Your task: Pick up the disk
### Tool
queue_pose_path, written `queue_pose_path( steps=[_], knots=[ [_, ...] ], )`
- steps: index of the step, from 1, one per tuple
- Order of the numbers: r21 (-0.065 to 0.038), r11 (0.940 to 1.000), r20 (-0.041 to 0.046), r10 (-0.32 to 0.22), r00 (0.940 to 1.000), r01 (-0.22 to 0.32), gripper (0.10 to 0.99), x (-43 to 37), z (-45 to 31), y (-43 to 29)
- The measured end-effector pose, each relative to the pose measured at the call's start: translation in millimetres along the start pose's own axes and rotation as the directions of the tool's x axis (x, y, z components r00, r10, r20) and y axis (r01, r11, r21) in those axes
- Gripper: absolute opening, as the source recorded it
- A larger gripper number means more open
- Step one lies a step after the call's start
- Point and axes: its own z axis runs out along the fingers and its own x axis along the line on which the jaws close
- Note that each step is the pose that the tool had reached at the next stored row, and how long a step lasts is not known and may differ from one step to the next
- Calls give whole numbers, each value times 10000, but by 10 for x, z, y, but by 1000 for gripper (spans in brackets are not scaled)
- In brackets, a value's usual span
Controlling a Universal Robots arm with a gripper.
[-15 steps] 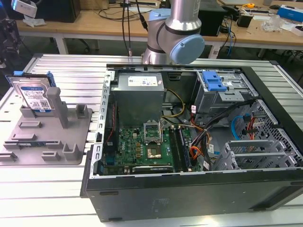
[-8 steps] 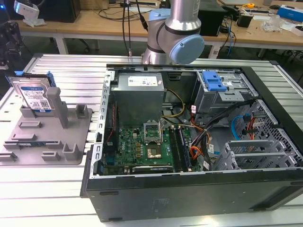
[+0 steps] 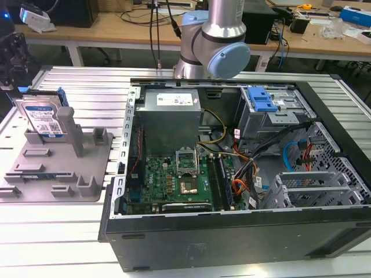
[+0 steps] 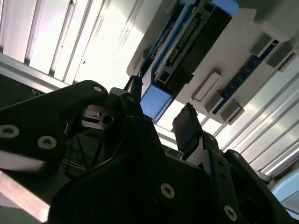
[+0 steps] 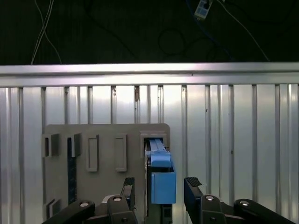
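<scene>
Centring the end effector (image 5: 160, 187) on the disk (image 5: 161, 179) looks like the step in hand. In the first wrist view its black fingers (image 5: 129, 185) are spread wide, one on each side of the disk's blue rail, neither touching it. I judge an even, square closure matters, since smooth metal faces may slip and a post of the grey fixture (image 5: 107, 140) sits close by. In the exterior view the silver, labelled disk stands on edge in a fixture slot. The fixture is matte moulded plastic on the ribbed aluminium tabletop (image 3: 87, 87). Beside the fixture, toward the exterior view's right, lies an open computer case (image 3: 232, 237).
</scene>
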Motion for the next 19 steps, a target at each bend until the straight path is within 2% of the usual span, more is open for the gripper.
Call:
queue_pose_path(
  steps=[19],
  knots=[
    [7,9992,-8,-390,9992,390,541,-5,224,-4]
  ],
)
